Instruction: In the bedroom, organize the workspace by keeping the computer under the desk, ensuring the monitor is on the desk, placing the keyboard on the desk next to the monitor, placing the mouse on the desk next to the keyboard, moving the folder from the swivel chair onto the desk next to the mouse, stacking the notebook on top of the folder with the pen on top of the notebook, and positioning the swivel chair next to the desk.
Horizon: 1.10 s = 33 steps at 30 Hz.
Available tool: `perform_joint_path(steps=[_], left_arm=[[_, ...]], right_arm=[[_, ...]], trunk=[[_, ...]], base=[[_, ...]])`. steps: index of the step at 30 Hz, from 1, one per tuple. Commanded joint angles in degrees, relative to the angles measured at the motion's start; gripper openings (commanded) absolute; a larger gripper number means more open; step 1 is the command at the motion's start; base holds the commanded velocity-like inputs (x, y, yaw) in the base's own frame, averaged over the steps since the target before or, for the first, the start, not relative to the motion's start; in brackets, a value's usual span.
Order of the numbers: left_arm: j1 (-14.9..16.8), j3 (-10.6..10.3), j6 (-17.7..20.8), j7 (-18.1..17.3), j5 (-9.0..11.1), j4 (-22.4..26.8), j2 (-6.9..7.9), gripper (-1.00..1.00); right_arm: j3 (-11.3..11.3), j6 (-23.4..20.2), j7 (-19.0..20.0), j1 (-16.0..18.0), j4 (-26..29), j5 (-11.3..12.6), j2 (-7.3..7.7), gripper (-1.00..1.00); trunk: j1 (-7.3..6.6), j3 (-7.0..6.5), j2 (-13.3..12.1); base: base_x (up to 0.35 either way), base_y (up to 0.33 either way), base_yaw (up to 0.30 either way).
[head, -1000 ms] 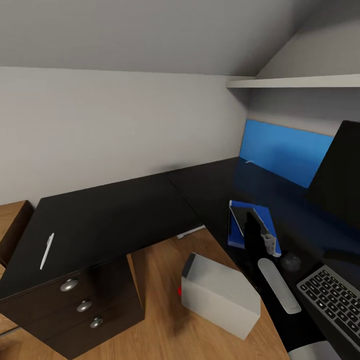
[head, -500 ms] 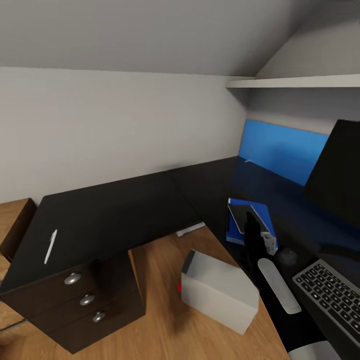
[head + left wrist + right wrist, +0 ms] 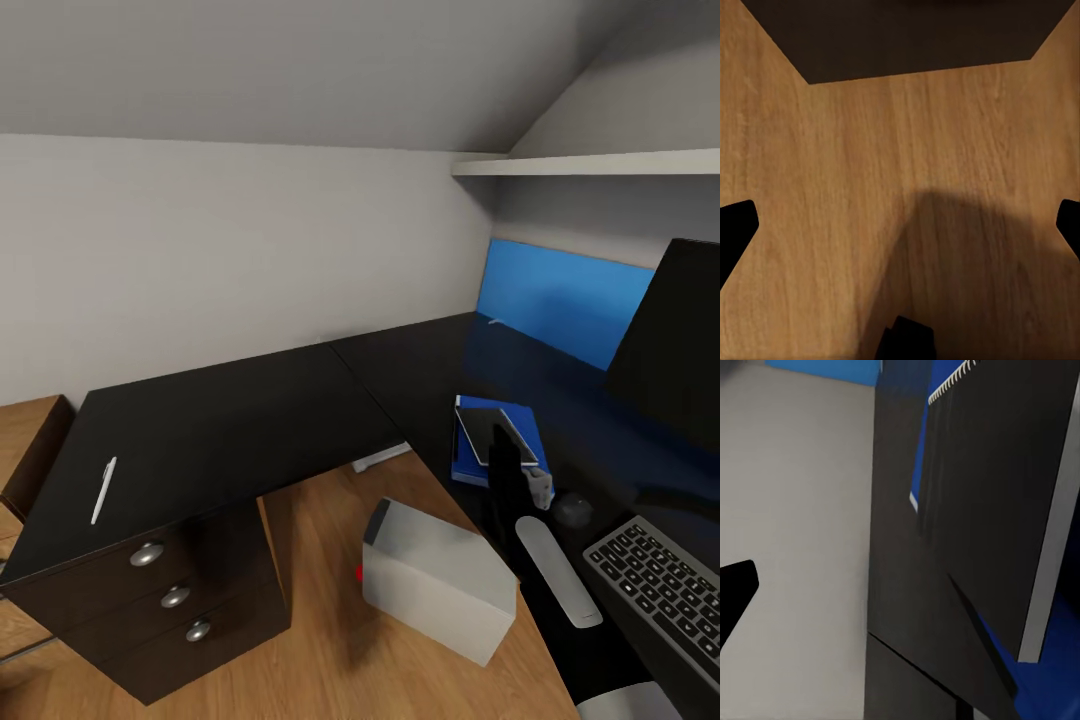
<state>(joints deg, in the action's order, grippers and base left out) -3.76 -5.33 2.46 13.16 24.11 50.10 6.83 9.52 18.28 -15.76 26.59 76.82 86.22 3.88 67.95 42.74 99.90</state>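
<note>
Since the earlier frame the camera had shifted slightly and the dark notebook had settled flatter. The right gripper (image 3: 510, 455) had let go of the dark notebook (image 3: 492, 434) on the blue folder (image 3: 522, 430) on the bench (image 3: 220, 420), long axis running away from the robot. The left gripper (image 3: 900, 225) stood wide.

The head view counts one black L-shaped tabletop (image 3: 230, 430) with three round silver drawer knobs (image 3: 175, 597), one grey computer (image 3: 440, 585), one keyboard (image 3: 660, 590), one monitor (image 3: 675, 340), one blue folder (image 3: 520, 440), one dark notebook (image 3: 493, 434), one mouse (image 3: 573, 508) and one white pen (image 3: 103, 490).
</note>
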Motion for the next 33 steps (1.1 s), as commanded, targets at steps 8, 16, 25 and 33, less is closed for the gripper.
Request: perform_joint_path(steps=[8,16,25,33], left_arm=[[0.0,-0.2,0.3,0.5,0.4,0.2,0.04,1.0],[0.0,-0.2,0.2,0.5,0.4,0.3,0.05,1.0],[0.0,-0.4,0.7,0.6,0.6,-0.4,0.01,1.0],[0.0,-0.6,1.0,0.7,0.5,-2.3,-0.55,1.0]], right_arm=[[0.1,0.4,-0.2,0.0,0.1,0.4,0.08,1.0],[0.2,0.4,-0.2,0.0,0.3,0.4,0.06,1.0],[1.0,0.2,-0.2,0.0,0.5,0.4,-0.01,1.0],[19.6,-4.2,-13.0,0.0,4.4,-1.2,-0.11,1.0]], trunk=[[0.0,0.04,0.0],[-0.44,-0.32,-0.8],[-2.42,-1.93,-4.4],[-4.17,-3.37,-7.6]], base=[[-0.045,0.0,0.0],[-0.078,0.0,0.0],[-0.002,0.0,0.0],[0.0,0.0,0.0]])
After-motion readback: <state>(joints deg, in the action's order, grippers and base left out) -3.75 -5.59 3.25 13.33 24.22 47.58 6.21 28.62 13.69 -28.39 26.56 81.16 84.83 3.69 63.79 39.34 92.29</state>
